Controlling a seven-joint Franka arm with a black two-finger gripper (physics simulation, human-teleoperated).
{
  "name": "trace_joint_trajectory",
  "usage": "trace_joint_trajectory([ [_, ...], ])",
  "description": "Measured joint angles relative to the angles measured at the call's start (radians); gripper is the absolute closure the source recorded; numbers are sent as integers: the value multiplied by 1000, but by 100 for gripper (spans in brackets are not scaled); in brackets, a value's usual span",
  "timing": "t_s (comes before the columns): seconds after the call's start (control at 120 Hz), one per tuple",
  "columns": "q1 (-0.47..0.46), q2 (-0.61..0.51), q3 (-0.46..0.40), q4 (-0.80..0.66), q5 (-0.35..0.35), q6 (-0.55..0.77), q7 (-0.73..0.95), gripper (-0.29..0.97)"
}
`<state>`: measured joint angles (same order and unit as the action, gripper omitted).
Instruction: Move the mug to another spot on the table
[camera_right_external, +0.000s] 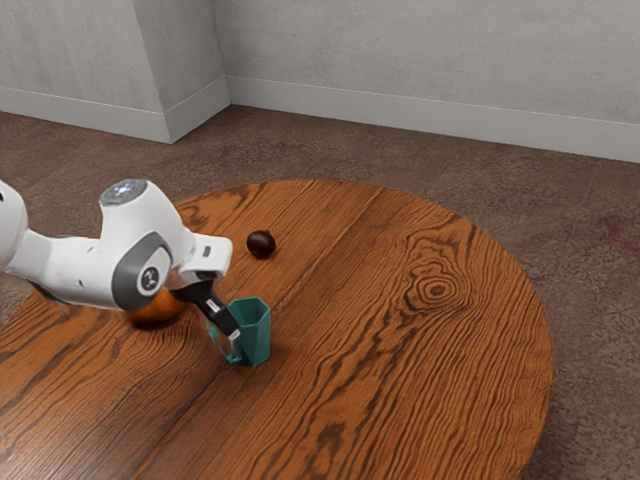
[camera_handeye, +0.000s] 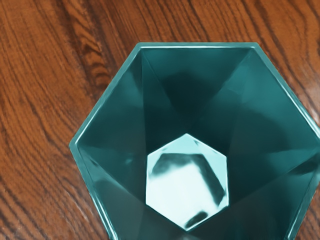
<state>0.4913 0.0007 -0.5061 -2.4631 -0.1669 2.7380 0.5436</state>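
A teal six-sided mug (camera_right_external: 250, 330) stands upright on the round wooden table (camera_right_external: 400, 330), left of the table's middle in the exterior view. My gripper (camera_right_external: 224, 325) reaches down from the exterior view's left to the mug's left side, at its rim and handle. The wrist view looks straight down into the mug (camera_handeye: 195, 145), with its pale hexagonal bottom just under my hand. Wood grain shows around the mug's rim.
An orange ball-like thing (camera_right_external: 155, 308) lies partly hidden behind my arm, just left of the mug. A small dark brown round thing (camera_right_external: 261, 243) rests farther back on the table. The table's right half is bare wood, and its edge curves round on the right.
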Motion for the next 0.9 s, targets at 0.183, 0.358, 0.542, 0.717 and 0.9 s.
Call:
trace_joint_trajectory([
  [0.183,-31,-116,-4,5,0,-4,4,3],
  [0.358,-74,-90,-1,149,6,-65,5,1],
  [0.542,-86,55,-2,477,135,-301,8,1],
  [0.717,-121,197,3,797,313,-606,10,0],
  [0.9,-137,206,-3,841,379,-773,11,0],
])
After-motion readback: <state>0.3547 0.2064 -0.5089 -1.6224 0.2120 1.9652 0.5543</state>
